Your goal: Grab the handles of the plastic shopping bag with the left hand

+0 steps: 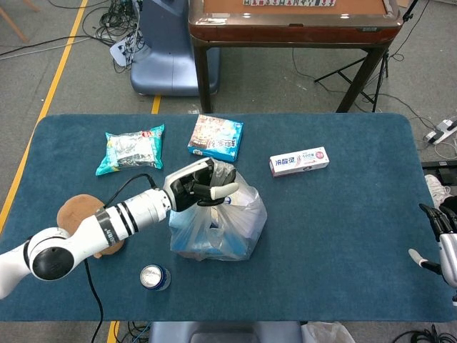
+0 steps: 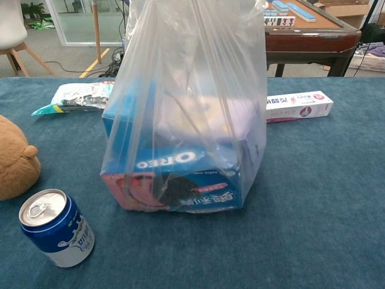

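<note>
Left hand (image 1: 198,187) fingers clamped on the gathered handles (image 1: 223,174) of the plastic shopping bag (image 1: 221,221), which stands mid-tabletop (image 1: 343,236) holding an Oreo box (image 2: 180,174). Right hand (image 1: 441,239) at the tabletop's right edge, fingers apart, holding nothing.

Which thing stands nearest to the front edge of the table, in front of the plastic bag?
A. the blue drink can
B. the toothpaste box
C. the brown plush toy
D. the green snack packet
A: the blue drink can stands closer to the front edge than the plastic bag, while the other things lie further back.
</note>
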`<move>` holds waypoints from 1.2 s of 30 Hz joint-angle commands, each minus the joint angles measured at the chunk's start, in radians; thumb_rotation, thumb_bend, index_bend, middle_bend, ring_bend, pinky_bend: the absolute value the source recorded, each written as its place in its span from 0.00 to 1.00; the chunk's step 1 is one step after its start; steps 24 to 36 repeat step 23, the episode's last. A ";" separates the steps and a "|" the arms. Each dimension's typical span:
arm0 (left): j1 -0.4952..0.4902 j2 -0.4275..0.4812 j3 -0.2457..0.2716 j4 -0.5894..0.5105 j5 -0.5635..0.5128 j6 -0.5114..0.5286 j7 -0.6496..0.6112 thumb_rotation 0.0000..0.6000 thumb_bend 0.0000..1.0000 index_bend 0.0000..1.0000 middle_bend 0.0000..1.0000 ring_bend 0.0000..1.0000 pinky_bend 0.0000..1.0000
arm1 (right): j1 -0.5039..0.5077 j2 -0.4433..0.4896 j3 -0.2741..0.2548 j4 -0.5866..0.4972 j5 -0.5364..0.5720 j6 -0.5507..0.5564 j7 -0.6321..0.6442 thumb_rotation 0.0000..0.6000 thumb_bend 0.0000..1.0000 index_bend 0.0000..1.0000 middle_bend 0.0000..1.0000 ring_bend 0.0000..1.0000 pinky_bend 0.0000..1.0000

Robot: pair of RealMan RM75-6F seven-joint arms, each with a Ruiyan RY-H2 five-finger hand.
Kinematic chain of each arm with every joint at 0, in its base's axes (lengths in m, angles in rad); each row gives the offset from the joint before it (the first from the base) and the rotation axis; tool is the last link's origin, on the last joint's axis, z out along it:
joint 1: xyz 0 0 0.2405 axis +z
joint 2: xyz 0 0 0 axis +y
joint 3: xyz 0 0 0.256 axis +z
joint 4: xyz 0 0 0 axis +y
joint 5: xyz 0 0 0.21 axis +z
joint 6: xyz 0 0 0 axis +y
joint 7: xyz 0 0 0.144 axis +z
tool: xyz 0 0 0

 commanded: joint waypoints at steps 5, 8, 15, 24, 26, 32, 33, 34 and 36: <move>0.108 0.072 -0.095 -0.075 -0.042 0.031 0.036 1.00 0.38 0.73 0.88 0.94 1.00 | 0.001 0.000 -0.001 -0.004 -0.009 0.006 -0.001 1.00 0.13 0.13 0.21 0.11 0.21; 0.162 0.095 -0.155 -0.099 -0.052 0.039 0.042 1.00 0.38 0.73 0.88 0.94 1.00 | 0.001 0.000 -0.001 -0.007 -0.012 0.008 -0.005 1.00 0.13 0.13 0.21 0.11 0.21; 0.293 0.117 -0.310 -0.138 -0.057 0.026 0.057 1.00 0.38 0.72 0.88 0.94 1.00 | 0.005 -0.002 -0.002 -0.017 -0.018 0.008 -0.018 1.00 0.13 0.13 0.21 0.11 0.21; 0.354 0.104 -0.383 -0.118 -0.076 -0.020 0.086 1.00 0.38 0.72 0.88 0.94 1.00 | 0.016 -0.003 0.002 -0.030 -0.021 0.000 -0.033 1.00 0.13 0.13 0.21 0.11 0.21; 0.354 0.104 -0.383 -0.118 -0.076 -0.020 0.086 1.00 0.38 0.72 0.88 0.94 1.00 | 0.016 -0.003 0.002 -0.030 -0.021 0.000 -0.033 1.00 0.13 0.13 0.21 0.11 0.21; 0.354 0.104 -0.383 -0.118 -0.076 -0.020 0.086 1.00 0.38 0.72 0.88 0.94 1.00 | 0.016 -0.003 0.002 -0.030 -0.021 0.000 -0.033 1.00 0.13 0.13 0.21 0.11 0.21; 0.354 0.104 -0.383 -0.118 -0.076 -0.020 0.086 1.00 0.38 0.72 0.88 0.94 1.00 | 0.016 -0.003 0.002 -0.030 -0.021 0.000 -0.033 1.00 0.13 0.13 0.21 0.11 0.21; 0.354 0.104 -0.383 -0.118 -0.076 -0.020 0.086 1.00 0.38 0.72 0.88 0.94 1.00 | 0.016 -0.003 0.002 -0.030 -0.021 0.000 -0.033 1.00 0.13 0.13 0.21 0.11 0.21; 0.354 0.104 -0.383 -0.118 -0.076 -0.020 0.086 1.00 0.38 0.72 0.88 0.94 1.00 | 0.016 -0.003 0.002 -0.030 -0.021 0.000 -0.033 1.00 0.13 0.13 0.21 0.11 0.21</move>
